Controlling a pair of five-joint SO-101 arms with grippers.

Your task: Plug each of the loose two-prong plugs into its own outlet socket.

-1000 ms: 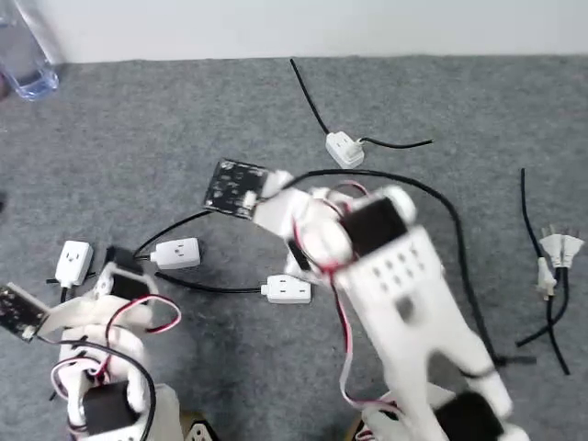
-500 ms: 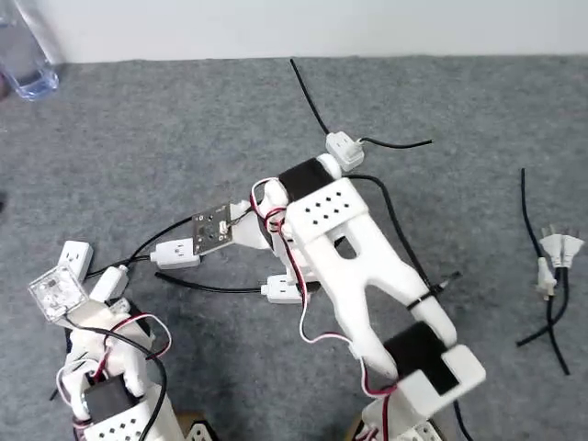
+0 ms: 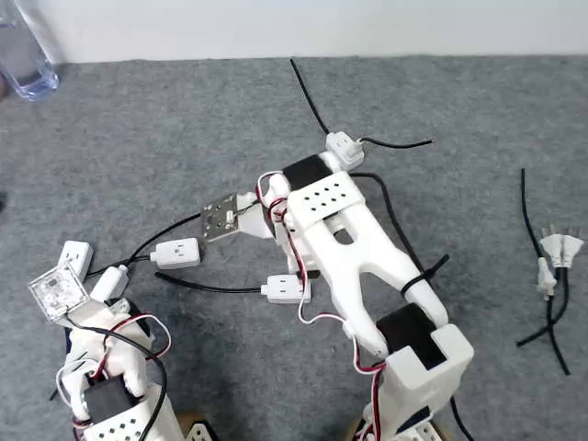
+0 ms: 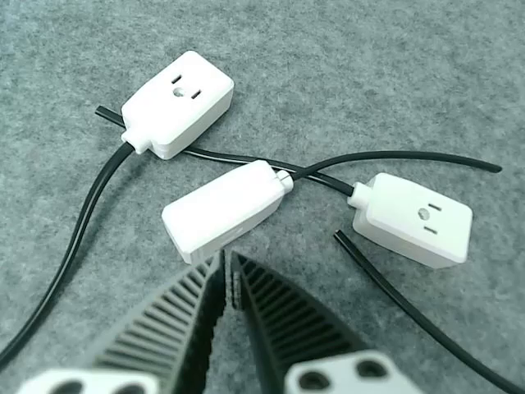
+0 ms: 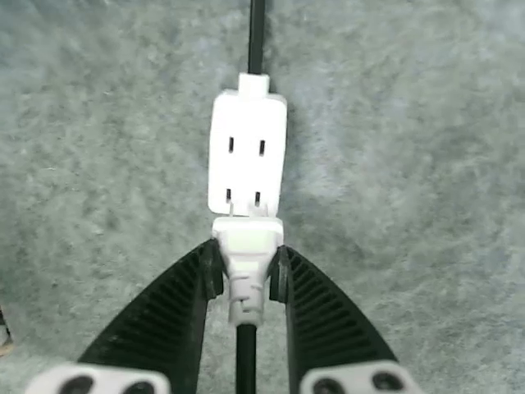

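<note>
- Right wrist view shows the right gripper [image 5: 245, 261] clamped on a white two-prong plug [image 5: 246, 234]; the plug's front touches the near end of a white outlet socket [image 5: 248, 152]; whether the prongs have entered the slots cannot be told.
- Left wrist view has the left gripper [image 4: 228, 267] with its jaws drawn almost together and nothing between them; the tips sit just beside a white block [image 4: 225, 209] lying on its side, with one face-up socket [image 4: 176, 103] and a second face-up socket [image 4: 414, 217] near.
- High view puts the spare plugs [image 3: 554, 253] at three o'clock, well apart from both arms; a top socket [image 3: 342, 147] lies near twelve o'clock.
- Sliding is the likeliest failure; the outlet socket lies free on the grey carpet [image 3: 138, 119] with nothing bracing it, so a push would probably shove it away rather than seat the plug.
- Misalignment is another; a slightly tilted plug could catch its prongs beside the slots and twist in the jaws.
- Black cords [image 3: 220, 287] run close by; an arm could snag one and drag a socket.
</note>
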